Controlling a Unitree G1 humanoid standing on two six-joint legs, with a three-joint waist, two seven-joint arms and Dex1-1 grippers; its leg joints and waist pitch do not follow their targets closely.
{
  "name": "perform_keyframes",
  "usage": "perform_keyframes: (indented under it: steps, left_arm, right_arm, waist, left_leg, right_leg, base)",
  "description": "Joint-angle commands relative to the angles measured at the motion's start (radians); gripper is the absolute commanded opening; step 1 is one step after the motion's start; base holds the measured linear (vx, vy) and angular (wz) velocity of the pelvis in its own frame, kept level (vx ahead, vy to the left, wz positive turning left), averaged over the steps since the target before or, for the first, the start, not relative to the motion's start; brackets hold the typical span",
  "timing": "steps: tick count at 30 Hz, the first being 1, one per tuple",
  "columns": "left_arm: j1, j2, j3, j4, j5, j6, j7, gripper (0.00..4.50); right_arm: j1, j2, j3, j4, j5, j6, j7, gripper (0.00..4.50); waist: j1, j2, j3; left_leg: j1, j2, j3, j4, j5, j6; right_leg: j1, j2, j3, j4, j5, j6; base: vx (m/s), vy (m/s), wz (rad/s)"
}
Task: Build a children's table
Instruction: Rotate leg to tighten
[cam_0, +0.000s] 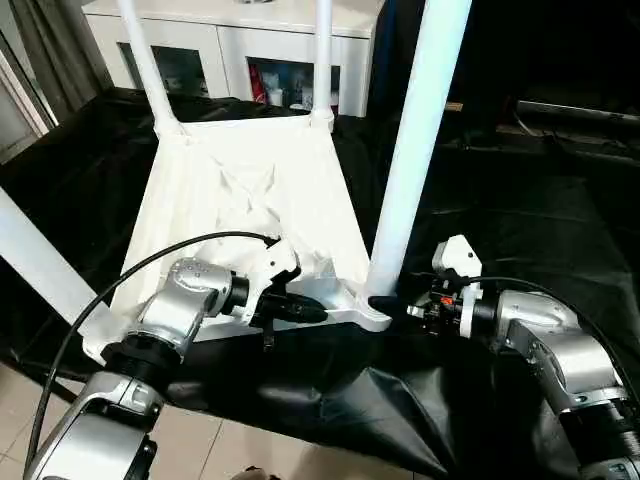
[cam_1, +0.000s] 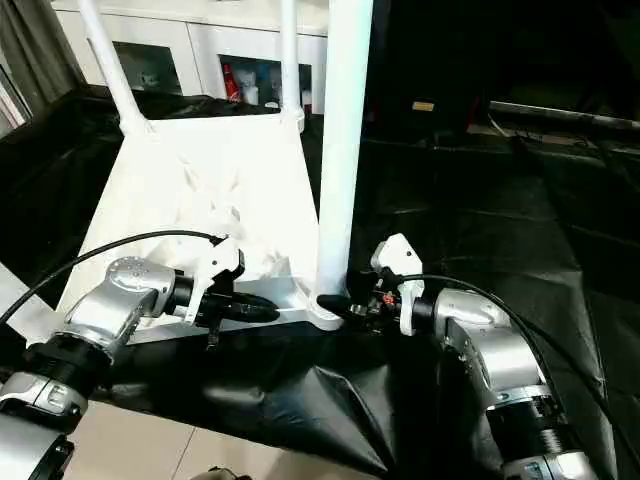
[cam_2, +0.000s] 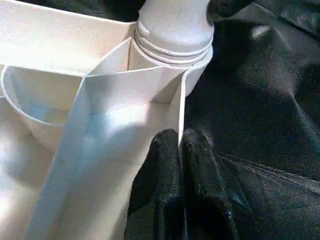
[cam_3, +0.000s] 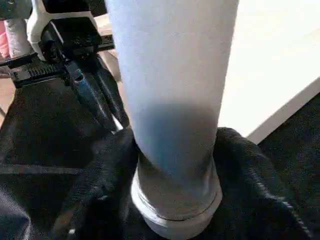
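Observation:
The children's table lies upside down on the black cloth, its ribbed white top (cam_0: 240, 200) facing up. Two legs (cam_0: 145, 60) stand in the far corner sockets, and another leg (cam_0: 35, 260) stands at the near left. A thick leg (cam_0: 415, 150) rises from the near right socket (cam_2: 172, 35). My left gripper (cam_0: 322, 312) is shut on the top's thin near rim beside that socket, its fingers (cam_2: 165, 165) pinching the wall. My right gripper (cam_1: 335, 303) comes in from the right, its fingers (cam_3: 250, 170) closed against both sides of the leg's base (cam_3: 175, 190).
A white cabinet (cam_0: 230, 40) with glass doors stands behind the table. The black cloth (cam_0: 520, 220) spreads wide to the right and hangs over the near edge above a pale floor (cam_0: 200, 440). A black cable (cam_0: 150, 265) loops over my left forearm.

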Motion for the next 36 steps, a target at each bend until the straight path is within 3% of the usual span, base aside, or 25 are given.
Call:
perform_keyframes:
  steps: [1,7,12,15,16,17,21,22,23,27,28,34,35,36]
  left_arm:
    - [0.01,-0.001,-0.013,-0.007,-0.01,0.011,-0.016,0.0]
    - [0.012,-0.004,-0.015,-0.007,-0.007,0.013,-0.009,0.0]
    - [-0.005,-0.032,-0.003,0.029,0.006,0.006,0.058,0.0]
    - [-0.073,-0.112,0.019,0.15,0.055,-0.028,0.269,0.0]
    - [-0.101,-0.146,0.026,0.193,0.067,-0.034,0.344,0.0]
    - [-0.107,-0.154,0.028,0.201,0.069,-0.035,0.361,0.0]
    - [-0.171,-0.239,0.045,0.285,0.077,-0.04,0.513,0.0]
    - [-0.183,-0.254,0.043,0.299,0.081,-0.052,0.535,0.0]
    - [-0.192,-0.265,0.043,0.313,0.084,-0.063,0.549,0.0]
    - [-0.216,-0.285,0.041,0.356,0.095,-0.11,0.554,0.0]
    - [-0.217,-0.282,0.037,0.364,0.099,-0.137,0.541,0.0]
    - [-0.207,-0.271,0.052,0.343,0.071,-0.226,0.481,0.0]
    - [-0.198,-0.262,0.052,0.317,0.068,-0.233,0.458,0.45]
    - [-0.197,-0.26,0.052,0.314,0.067,-0.237,0.453,0.45]
  right_arm:
    - [-0.021,0.011,0.008,0.017,-0.004,-0.02,0.008,2.07]
    - [-0.015,0.046,0.007,0.049,-0.016,-0.056,-0.033,1.93]
    - [0.011,0.074,-0.004,0.043,-0.029,-0.06,-0.106,1.92]
    - [0.059,0.139,-0.036,0.014,-0.044,-0.05,-0.25,1.91]
    - [0.074,0.167,-0.044,0.0,-0.054,-0.04,-0.31,1.91]
    - [0.076,0.174,-0.046,-0.003,-0.058,-0.038,-0.326,1.91]
    - [0.089,0.264,-0.068,-0.032,-0.093,-0.01,-0.502,1.9]
    - [0.088,0.285,-0.072,-0.041,-0.098,-0.004,-0.538,1.9]
    - [0.089,0.3,-0.074,-0.049,-0.102,-0.002,-0.562,1.9]
    - [0.089,0.332,-0.074,-0.074,-0.115,-0.008,-0.613,1.9]
    - [0.09,0.33,-0.072,-0.079,-0.124,-0.004,-0.623,1.9]
    - [0.106,0.304,-0.066,-0.116,-0.127,-0.004,-0.604,1.9]
    - [0.113,0.289,-0.076,-0.133,-0.123,0.005,-0.6,1.9]
    - [0.114,0.286,-0.079,-0.136,-0.122,0.006,-0.6,1.9]
  waist:
    - [0.003,-0.013,-0.07]
    - [-0.001,-0.013,-0.068]
    - [-0.005,-0.015,-0.062]
    - [-0.005,-0.013,-0.058]
    - [-0.004,-0.012,-0.056]
    - [-0.001,-0.012,-0.056]
    - [-0.006,-0.01,-0.05]
    - [-0.005,-0.002,-0.052]
    - [-0.007,-0.007,-0.054]
    - [-0.006,0.0,-0.055]
    - [-0.006,-0.003,-0.056]
    - [-0.001,-0.009,-0.058]
    - [0.002,-0.012,-0.059]
    - [0.004,-0.01,-0.059]
  left_leg:
    - [0.021,0.071,-0.031,-0.058,-0.099,0.094]
    - [0.02,0.07,-0.032,-0.06,-0.123,0.08]
    - [0.022,0.069,-0.033,-0.063,-0.17,0.054]
    - [0.029,0.07,-0.035,-0.069,-0.221,0.025]
    - [0.036,0.07,-0.033,-0.071,-0.251,0.009]
    - [0.042,0.069,-0.035,-0.073,-0.272,-0.008]
    - [0.046,0.069,-0.041,-0.083,-0.338,-0.027]
    - [0.046,0.07,-0.044,-0.086,-0.339,-0.035]
    - [0.043,0.07,-0.044,-0.088,-0.337,-0.037]
    - [0.044,0.068,-0.043,-0.088,-0.328,-0.031]
    - [0.037,0.068,-0.044,-0.089,-0.307,-0.02]
    - [0.034,0.069,-0.04,-0.084,-0.247,0.014]
    - [0.033,0.068,-0.037,-0.081,-0.224,0.028]
    - [0.031,0.069,-0.038,-0.08,-0.213,0.032]
  right_leg:
    - [0.051,-0.073,0.047,-0.055,0.006,-0.291]
    - [0.05,-0.073,0.048,-0.059,-0.027,-0.286]
    - [0.047,-0.075,0.051,-0.07,-0.119,-0.266]
    - [0.042,-0.074,0.053,-0.081,-0.21,-0.241]
    - [0.034,-0.073,0.054,-0.089,-0.246,-0.229]
    - [0.033,-0.075,0.055,-0.093,-0.272,-0.222]
    - [0.036,-0.078,0.053,-0.106,-0.358,-0.188]
    - [0.036,-0.078,0.053,-0.106,-0.35,-0.18]
    - [0.039,-0.077,0.054,-0.105,-0.324,-0.178]
    - [0.039,-0.078,0.057,-0.104,-0.264,-0.184]
    - [0.045,-0.079,0.056,-0.1,-0.241,-0.184]
    - [0.048,-0.08,0.057,-0.093,-0.177,-0.198]
    - [0.048,-0.081,0.057,-0.092,-0.173,-0.203]
    - [0.05,-0.083,0.057,-0.09,-0.17,-0.203]
  base:
    - [0.0,0.0,0.0]
    - [0.0,0.0,0.0]
    - [0.0,0.0,0.0]
    - [0.0,0.0,0.0]
    - [0.0,0.0,0.0]
    - [0.0,0.0,0.0]
    - [0.0,0.0,0.0]
    - [0.0,0.0,0.0]
    - [0.0,0.0,0.0]
    - [0.0,0.0,0.0]
    - [0.0,0.0,0.0]
    - [0.0,0.0,0.0]
    - [0.0,0.0,0.0]
    - [0.0,0.0,0.0]
